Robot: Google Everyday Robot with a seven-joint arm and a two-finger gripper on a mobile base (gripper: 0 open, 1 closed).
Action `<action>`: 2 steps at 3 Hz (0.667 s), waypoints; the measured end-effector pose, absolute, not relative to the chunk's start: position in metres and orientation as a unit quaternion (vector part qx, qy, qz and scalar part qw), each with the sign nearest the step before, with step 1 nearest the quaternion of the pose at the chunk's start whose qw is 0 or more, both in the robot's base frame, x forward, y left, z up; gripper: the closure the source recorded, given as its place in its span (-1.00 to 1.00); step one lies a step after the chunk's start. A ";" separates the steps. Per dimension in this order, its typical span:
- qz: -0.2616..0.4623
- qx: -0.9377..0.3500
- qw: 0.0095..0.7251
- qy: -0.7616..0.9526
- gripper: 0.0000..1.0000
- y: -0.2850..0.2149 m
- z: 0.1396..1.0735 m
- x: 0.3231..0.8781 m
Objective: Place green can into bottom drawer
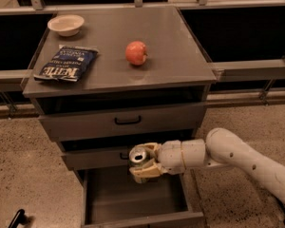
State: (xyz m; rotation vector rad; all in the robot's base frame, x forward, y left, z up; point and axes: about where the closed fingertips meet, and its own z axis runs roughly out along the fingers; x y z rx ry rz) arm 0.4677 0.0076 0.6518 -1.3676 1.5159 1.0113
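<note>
The green can [138, 154] shows its silver top with the opening, held in my gripper [143, 162], which is shut on it. My white arm [237, 160] reaches in from the right. The can hangs in front of the middle drawer [95, 158], just above the back of the open bottom drawer [133, 198]. The bottom drawer is pulled out, with a plain grey interior that looks empty.
On the cabinet top [171, 65] lie a red apple [136, 52], a blue chip bag [65, 63] and a white bowl [66, 24]. The top drawer [128, 120] with a black handle is shut. A speckled floor surrounds the cabinet.
</note>
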 end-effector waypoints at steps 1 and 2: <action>0.382 -0.541 0.450 0.599 1.00 -0.005 0.640 0.469; 0.379 -0.541 0.454 0.598 1.00 -0.008 0.639 0.469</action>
